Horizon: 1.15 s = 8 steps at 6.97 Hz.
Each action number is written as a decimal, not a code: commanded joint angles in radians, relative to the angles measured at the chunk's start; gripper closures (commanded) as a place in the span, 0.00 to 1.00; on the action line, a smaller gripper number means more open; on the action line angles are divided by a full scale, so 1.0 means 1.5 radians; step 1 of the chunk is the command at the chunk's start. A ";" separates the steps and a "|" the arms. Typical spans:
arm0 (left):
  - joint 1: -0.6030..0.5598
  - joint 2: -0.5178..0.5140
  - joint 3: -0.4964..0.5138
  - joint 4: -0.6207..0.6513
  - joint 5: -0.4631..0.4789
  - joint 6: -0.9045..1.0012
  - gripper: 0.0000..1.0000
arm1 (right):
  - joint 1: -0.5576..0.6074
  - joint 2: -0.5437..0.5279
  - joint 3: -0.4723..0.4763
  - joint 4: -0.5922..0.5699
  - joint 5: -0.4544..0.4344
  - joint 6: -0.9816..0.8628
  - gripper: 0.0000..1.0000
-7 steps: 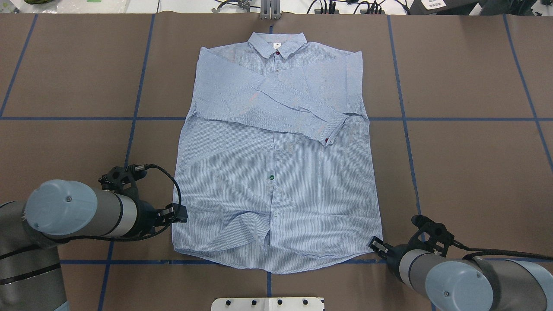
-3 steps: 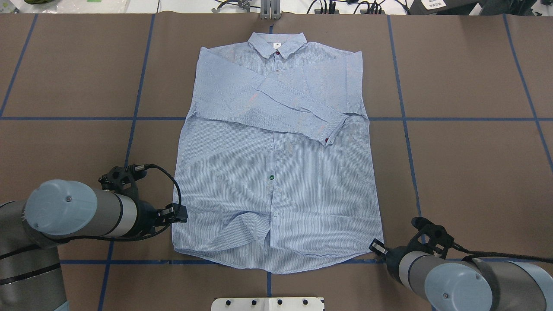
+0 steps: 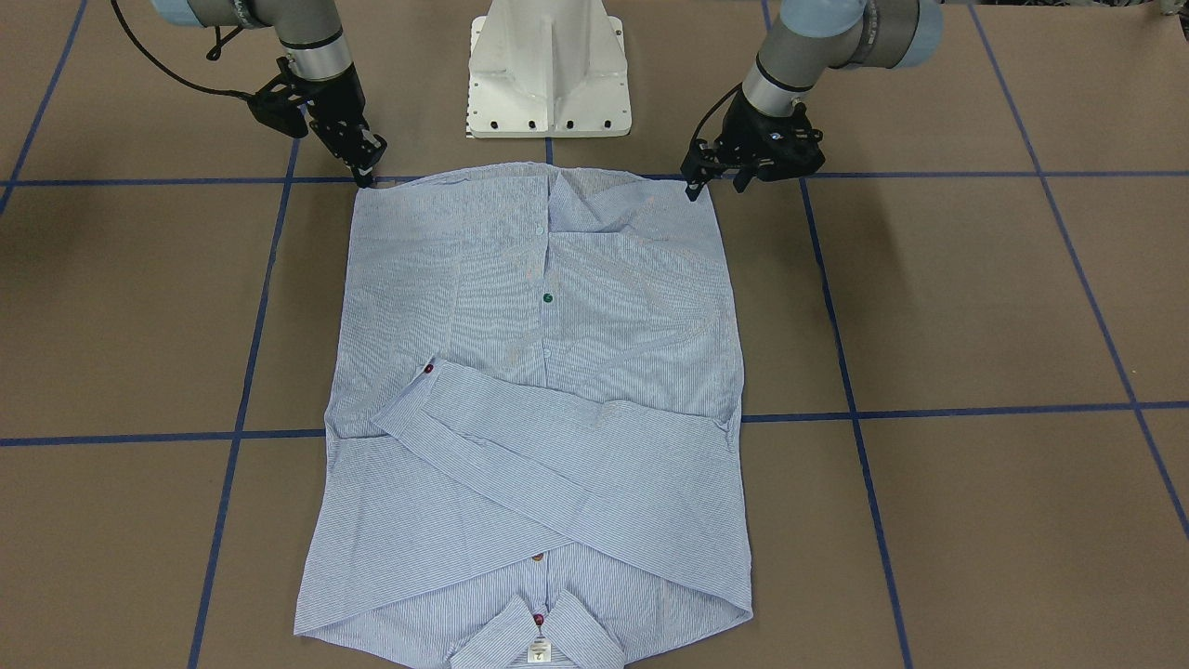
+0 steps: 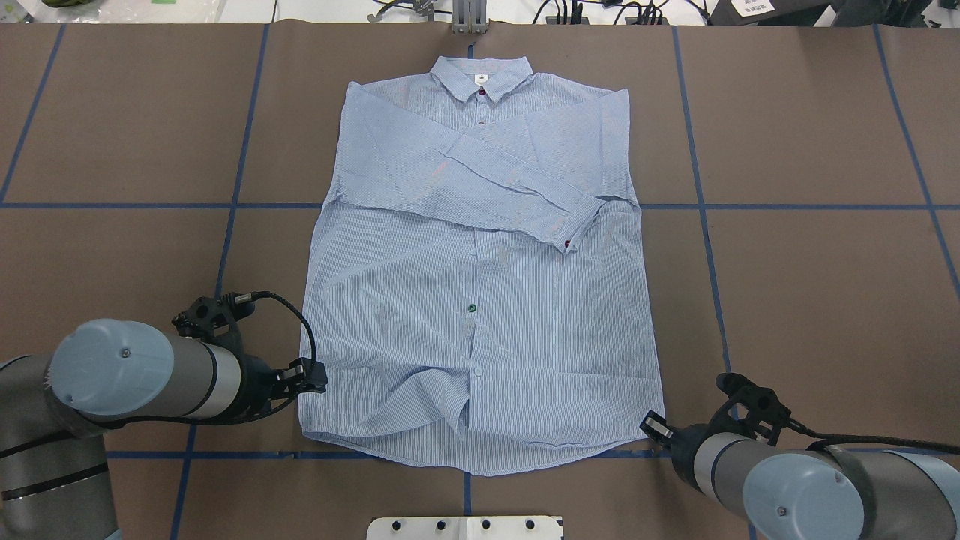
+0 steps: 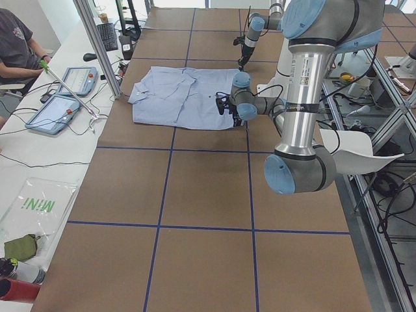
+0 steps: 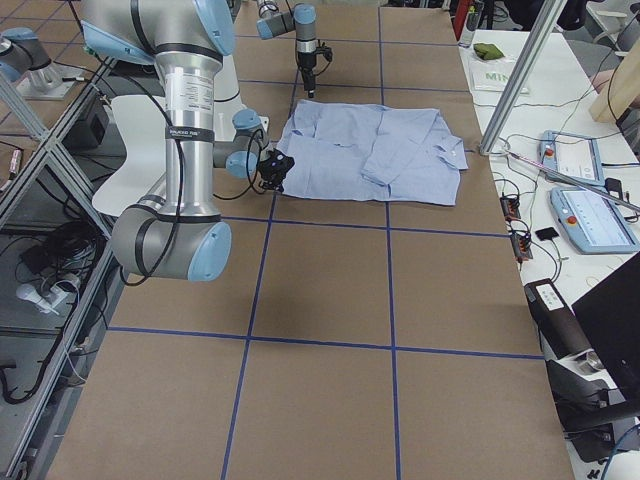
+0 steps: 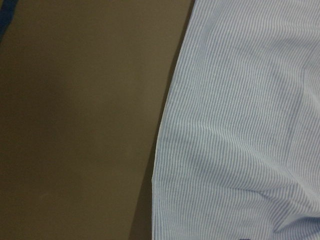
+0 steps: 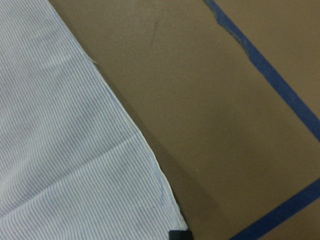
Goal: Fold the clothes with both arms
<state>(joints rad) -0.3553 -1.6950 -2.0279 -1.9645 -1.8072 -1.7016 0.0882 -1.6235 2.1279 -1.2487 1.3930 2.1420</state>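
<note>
The blue-and-white striped shirt (image 4: 480,300) lies flat and buttoned on the brown table, collar at the far side. Both sleeves are folded across the chest. It also shows in the front view (image 3: 539,390). My left gripper (image 4: 311,377) sits low at the shirt's near-left hem corner, right beside the side edge, and looks open; in the front view (image 3: 713,184) its prongs stand apart. My right gripper (image 4: 654,427) sits at the near-right hem corner (image 3: 365,165), shut. The wrist views show only the shirt's edge (image 7: 240,125) (image 8: 60,140) on the table.
The white pedestal base (image 3: 548,74) stands just behind the hem. Blue tape lines (image 4: 697,150) cross the brown table. A metal clamp (image 4: 469,19) sits at the far edge by the collar. A side bench with tablets (image 5: 65,97) and a seated person (image 5: 16,45) runs along the far side.
My left arm has hardly moved. My right gripper has closed at the hem corner. The shirt has not moved.
</note>
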 commanded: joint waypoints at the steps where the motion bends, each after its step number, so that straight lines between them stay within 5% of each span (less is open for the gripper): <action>1: 0.007 0.000 0.000 0.000 0.002 -0.026 0.15 | 0.005 -0.005 0.011 0.000 0.001 0.000 1.00; 5: 0.019 -0.044 0.053 0.000 0.001 -0.069 0.27 | 0.005 -0.007 0.011 0.000 0.000 0.000 1.00; 8: 0.019 -0.037 0.043 0.001 0.002 -0.069 0.58 | 0.004 -0.005 0.010 0.000 0.000 0.001 1.00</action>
<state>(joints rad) -0.3260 -1.7510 -1.9592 -1.9647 -1.8033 -1.8051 0.0943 -1.6317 2.1432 -1.2486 1.3929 2.1417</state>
